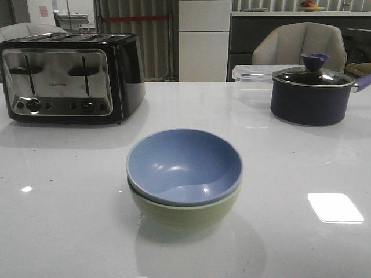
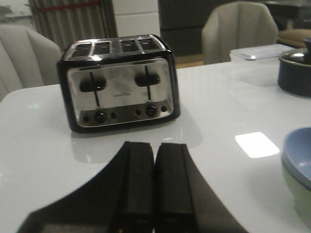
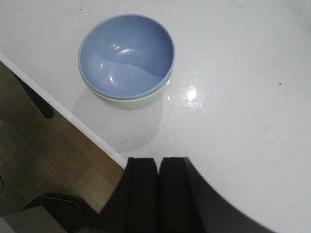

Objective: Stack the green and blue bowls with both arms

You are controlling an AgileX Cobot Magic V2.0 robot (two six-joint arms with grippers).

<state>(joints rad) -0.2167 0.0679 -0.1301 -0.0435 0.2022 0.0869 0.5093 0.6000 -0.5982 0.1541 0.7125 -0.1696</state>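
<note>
The periwinkle blue bowl point(image 1: 182, 165) sits nested inside the pale green bowl point(image 1: 185, 213) on the white table, near its front middle. The stack also shows in the right wrist view, blue bowl point(image 3: 126, 54) over green bowl point(image 3: 133, 102), and at the edge of the left wrist view, blue bowl point(image 2: 299, 160) over green bowl point(image 2: 297, 199). My left gripper point(image 2: 155, 145) is shut and empty, away from the bowls, facing the toaster. My right gripper point(image 3: 158, 160) is shut and empty, above the table's edge, apart from the stack. Neither arm shows in the front view.
A black and steel toaster point(image 1: 69, 75) stands at the back left. A dark navy lidded pot point(image 1: 313, 92) stands at the back right, with a clear plastic box point(image 1: 252, 78) beside it. The table's edge point(image 3: 73, 121) runs close to the bowls, floor below.
</note>
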